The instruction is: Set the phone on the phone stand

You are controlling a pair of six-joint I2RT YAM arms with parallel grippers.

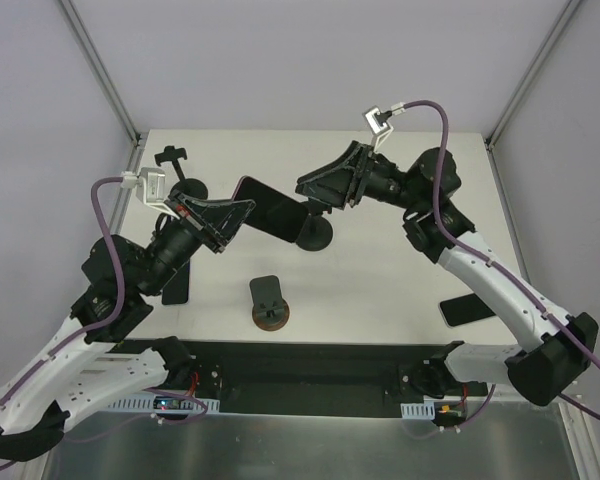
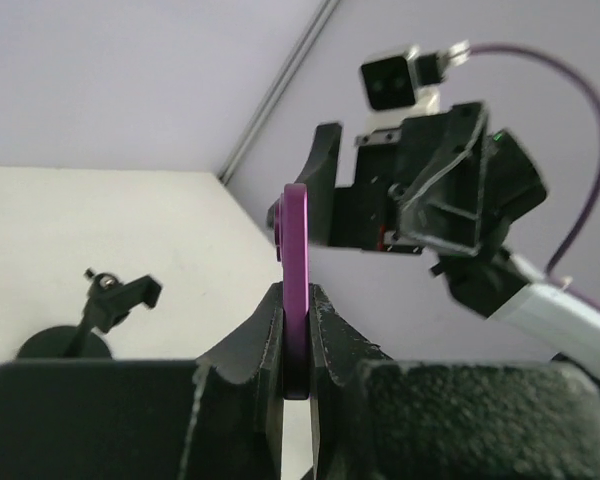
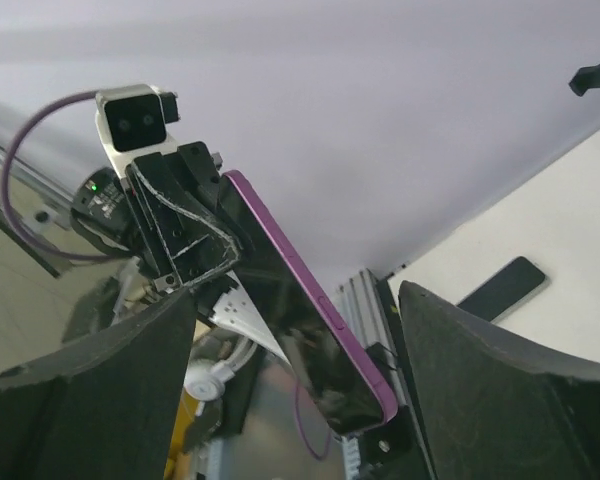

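Nearest the arm bases, a near stand (image 1: 269,302) with a brown foot stands upright on the table (image 1: 380,290), on the near side of both grippers and well apart from them. A second phone (image 1: 176,284) lies flat close beside the left arm, and a third phone (image 1: 466,309) lies flat by the right forearm. Farther in, the left gripper (image 1: 235,213) is clamped on the phone (image 1: 272,212). The left wrist view shows the purple edge pinched between both fingers (image 2: 265,335), the device standing on edge and reaching out beyond the fingertips. The phone is raised off the table and spans the gap between the two grippers. The right gripper (image 1: 315,192) faces the phone's free end with its jaws wide. In the right wrist view the phone sits between the spread fingers (image 3: 500,390) with a gap on either side, so this gripper holds nothing. A middle stand (image 1: 316,236) with a round black base sits just beside the free end, below the right gripper; contact with the phone cannot be determined. A far stand (image 1: 175,158) is beyond the left gripper, apart from it.
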